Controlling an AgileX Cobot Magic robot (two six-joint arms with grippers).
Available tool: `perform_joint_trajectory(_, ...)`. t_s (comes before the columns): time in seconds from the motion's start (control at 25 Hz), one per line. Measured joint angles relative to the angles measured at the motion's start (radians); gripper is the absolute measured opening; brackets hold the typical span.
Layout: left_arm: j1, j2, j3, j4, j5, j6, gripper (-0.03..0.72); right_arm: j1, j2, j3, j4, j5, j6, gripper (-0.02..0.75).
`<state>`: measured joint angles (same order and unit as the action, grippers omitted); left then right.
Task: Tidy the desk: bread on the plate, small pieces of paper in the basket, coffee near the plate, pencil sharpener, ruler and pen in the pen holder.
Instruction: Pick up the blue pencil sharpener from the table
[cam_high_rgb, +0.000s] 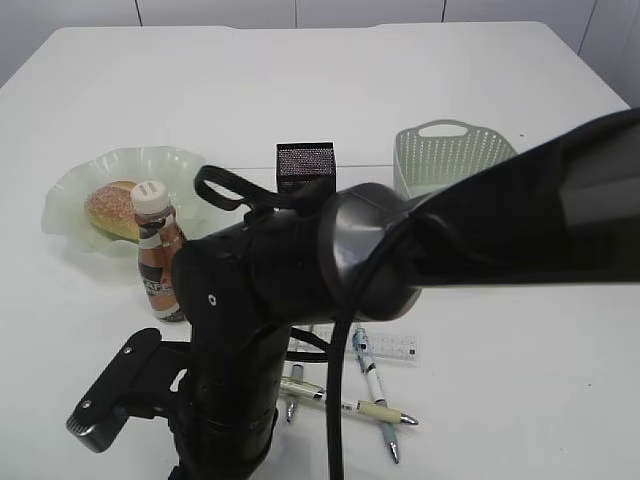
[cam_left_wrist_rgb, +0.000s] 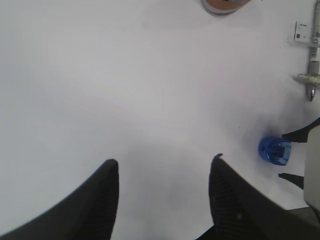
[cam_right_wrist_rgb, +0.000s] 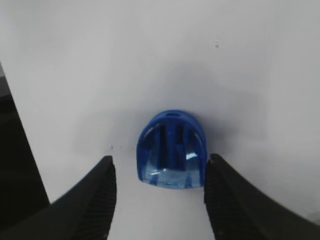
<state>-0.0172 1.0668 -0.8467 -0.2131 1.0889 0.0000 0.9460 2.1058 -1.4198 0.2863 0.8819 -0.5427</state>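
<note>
Blue pencil sharpener (cam_right_wrist_rgb: 171, 150) sits between my right jaws, spread wide and unclosed; left jaws gape empty; bread (cam_high_rgb: 113, 208) plated, coffee (cam_high_rgb: 158, 262) beside, pens (cam_high_rgb: 376, 390) and ruler (cam_high_rgb: 385, 346) remain.

Translucent glossy blue plastic pencil sharpener (cam_right_wrist_rgb: 171, 150) on smooth matt white table (cam_right_wrist_rgb: 150, 50); matt black claw fingers (cam_right_wrist_rgb: 92, 200).

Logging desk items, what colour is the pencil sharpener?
Translucent blue pencil sharpener; it shows best in the right wrist view.
</note>
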Motion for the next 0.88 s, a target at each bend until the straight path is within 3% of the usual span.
perform_joint_trajectory(0.88,0.000,0.000,0.000,0.000,-0.012,0.000,0.423,0.000,0.003,-0.001,0.028,-0.064,0.018,0.415)
